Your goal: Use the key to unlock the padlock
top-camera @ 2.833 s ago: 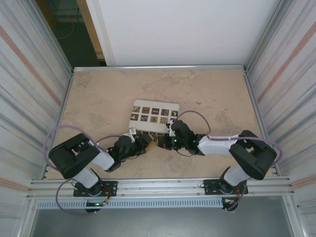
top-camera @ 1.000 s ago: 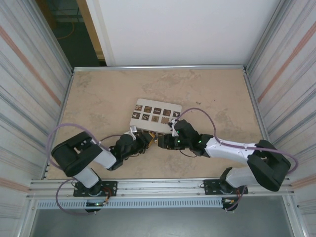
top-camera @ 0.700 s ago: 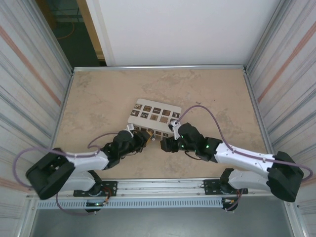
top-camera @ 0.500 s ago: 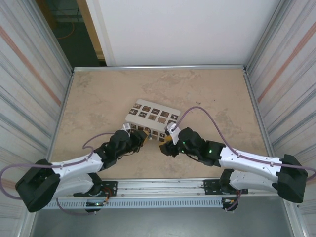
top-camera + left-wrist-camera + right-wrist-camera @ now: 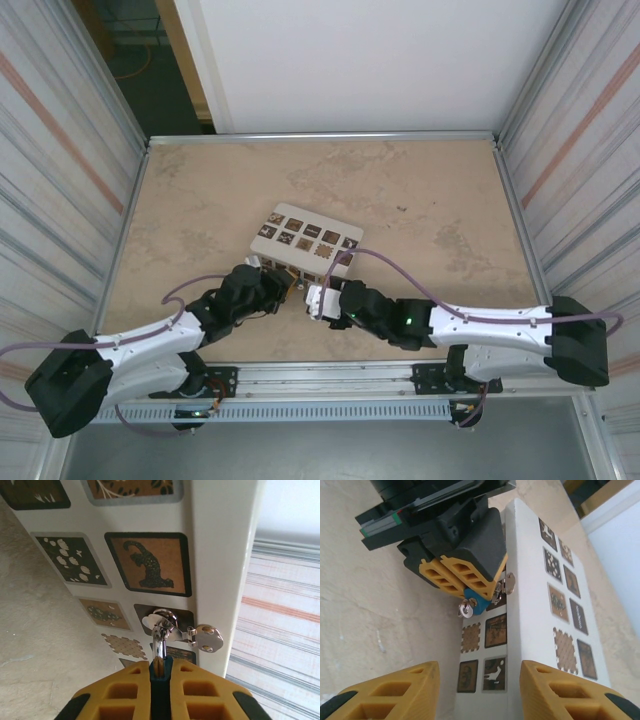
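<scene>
Nearest the arms' bases, the right tool [image 5: 315, 300] is raised over the desk [image 5: 430, 190], its yellow fingers [image 5: 410, 685] about half open and holding nothing. It faces the left tool [image 5: 275, 283], which sits just beside it, and the two do not touch.

The left tool [image 5: 475, 597] is clenched on the padlock [image 5: 479, 604]. The wrist view shows the padlock's teal body as a thin strip [image 5: 160, 690] pinched between the yellow fingers [image 5: 127, 690]. A small silvery key [image 5: 465, 610] sticks out of the padlock's free end, toward the right tool.

The padlock's pale shackle [image 5: 159, 642] rises from the fingers and passes through a metal hasp [image 5: 205, 636] on the near side of the white box [image 5: 305, 232]. The box, patterned with brown square tiles [image 5: 150, 562], rests on the desk just beyond both tools.
</scene>
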